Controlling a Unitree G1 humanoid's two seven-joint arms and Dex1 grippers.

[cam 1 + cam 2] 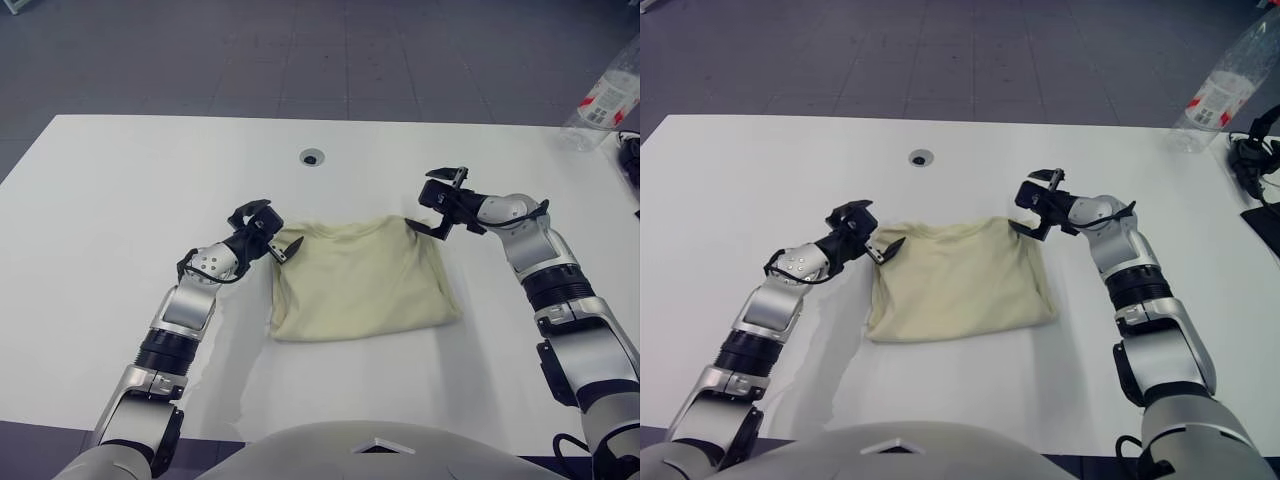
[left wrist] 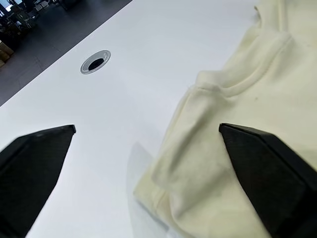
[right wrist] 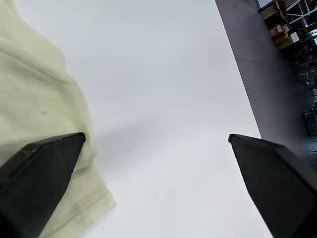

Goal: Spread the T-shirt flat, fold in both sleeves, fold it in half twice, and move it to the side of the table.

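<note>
White counter (image 1: 120,200), the pale yellow T-shirt (image 1: 355,280) lying in a squarish fold mid-counter right in front of me, my left pincer (image 1: 272,233) spread wide at its far-left corner, my right pincer (image 1: 434,203) wide open by the far-right corner, neither gripping anything.

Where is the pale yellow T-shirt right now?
Head views: the folded pale yellow T-shirt lies on the white table between the left gripper and right gripper.
</note>
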